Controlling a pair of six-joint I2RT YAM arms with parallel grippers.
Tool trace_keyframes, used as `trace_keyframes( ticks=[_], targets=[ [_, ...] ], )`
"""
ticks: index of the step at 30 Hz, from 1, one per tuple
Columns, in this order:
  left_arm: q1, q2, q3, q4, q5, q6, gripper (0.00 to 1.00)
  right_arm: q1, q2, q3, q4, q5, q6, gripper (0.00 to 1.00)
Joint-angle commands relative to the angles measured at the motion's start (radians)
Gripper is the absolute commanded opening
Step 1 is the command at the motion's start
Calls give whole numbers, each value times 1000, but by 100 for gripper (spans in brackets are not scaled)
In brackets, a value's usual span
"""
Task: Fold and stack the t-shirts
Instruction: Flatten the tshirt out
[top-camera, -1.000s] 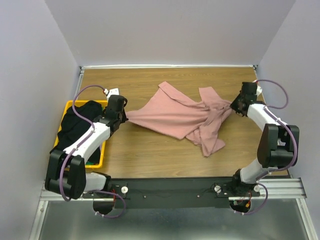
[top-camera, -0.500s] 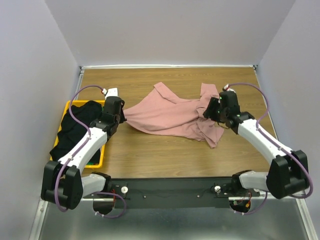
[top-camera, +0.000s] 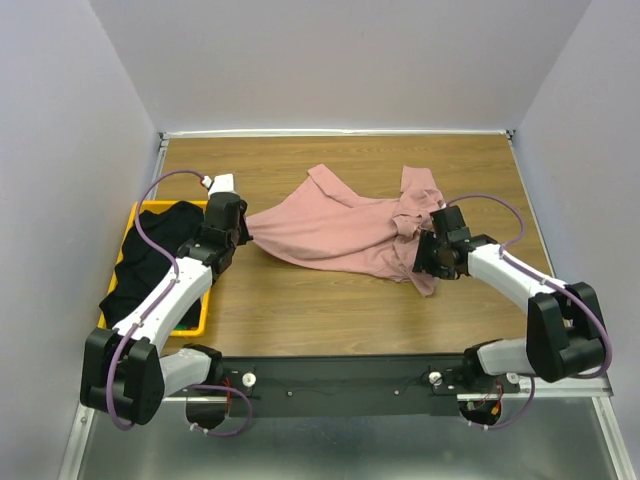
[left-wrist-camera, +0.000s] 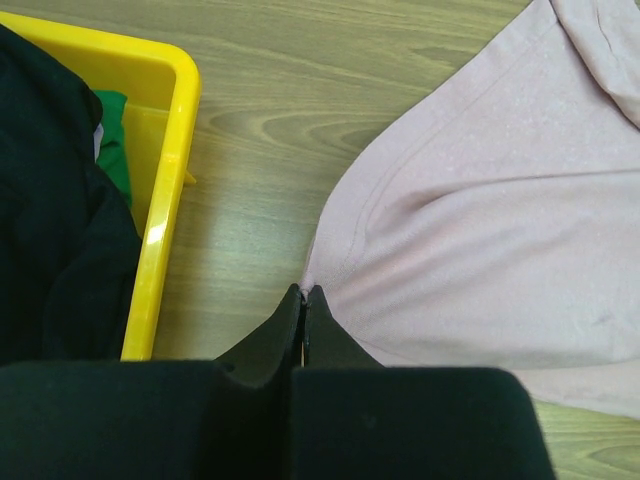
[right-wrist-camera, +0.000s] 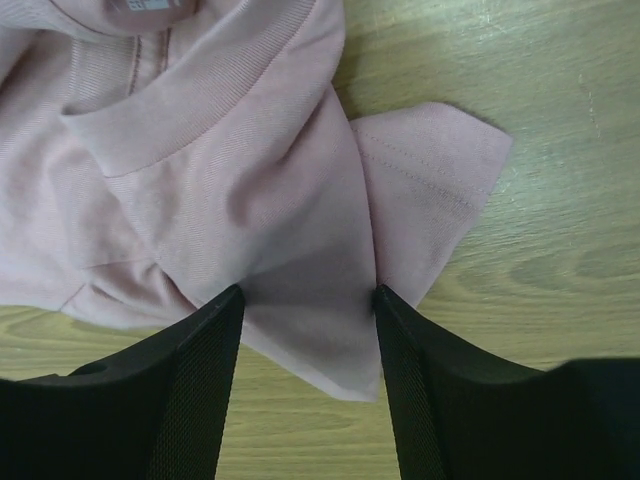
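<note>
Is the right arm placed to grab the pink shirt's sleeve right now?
Probably yes: the right gripper hangs open over the pink shirt, and the sleeve lies uncovered just beside it.

T-shirt (left-wrist-camera: 480, 230) right of basket (left-wrist-camera: 165, 200)

Yellow plastic basket (top-camera: 207, 300) at left edge of wooden worktop (top-camera: 330, 310), rim glossy, rounded corner toward centre. Light brown wood grain throughout. Pale lilac walls (top-camera: 340, 60) left, far, right. Black crossbar (top-camera: 340, 375) along near edge, aluminium rail (top-camera: 590, 372) at its end.
</note>
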Motion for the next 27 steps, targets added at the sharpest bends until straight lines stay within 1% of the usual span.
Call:
trace_keyframes(
  ticks=[1,3,4,5,6,7,8,9,11,12,13,14,15,16,17,18,19,20,21,22,23,24,26,27],
  targets=[
    [8,-23,-6,17,-8,6,0,1,23,35,-14,-8,-29,58],
    [6,-25,-6,13,-24,4,0,1,36,38,-14,-3,-33,51],
    [9,-26,-5,8,-34,3,0,1,37,38,-13,15,-33,37],
    [9,-28,-3,6,-49,1,0,1,31,38,-11,32,-26,29],
    [9,-29,-2,3,-57,1,0,-1,20,39,-13,76,-18,15],
    [9,-32,0,6,-69,1,0,-1,5,44,-14,104,-12,10],
    [12,-32,5,3,-69,1,0,-1,-12,55,-14,128,-18,8],
    [14,-34,9,5,-78,1,0,-3,-50,74,-16,197,-29,7],
    [25,-29,43,-3,-86,13,0,-22,-81,174,-53,279,-51,5],
    [28,-25,61,-6,-92,18,0,-41,-93,214,-62,347,-64,5],
    [34,-16,95,-12,-107,36,0,-61,-104,298,-71,374,-96,5],
    [34,-9,110,-9,-114,36,0,-84,-101,340,-68,397,-111,5],
    [43,4,141,-4,-117,53,0,-134,-77,381,-64,432,-127,5],
    [46,12,153,-1,-117,59,0,-160,-47,430,-59,435,-162,6],
    [49,23,166,3,-118,64,0,-185,-15,471,-57,432,-177,11],
    [52,35,175,3,-117,66,0,-206,18,554,-54,428,-187,18],
    [52,59,192,11,-111,67,0,-234,101,587,-53,431,-193,33],
    [51,73,198,16,-103,66,0,-240,135,616,-54,428,-197,41],
    [52,84,201,19,-76,63,0,-240,167,645,-57,422,-216,45],
    [51,101,205,28,-62,58,0,-240,184,679,-76,378,-202,53],
    [52,107,202,38,-31,58,0,-240,181,673,-76,345,-191,55],
    [51,110,196,64,-19,56,0,-240,175,644,-74,277,-181,57],
    [52,122,173,86,15,59,0,-239,160,595,-74,198,-144,57],
    [51,129,170,92,24,63,0,-240,142,567,-73,101,-130,57]
  ],
)
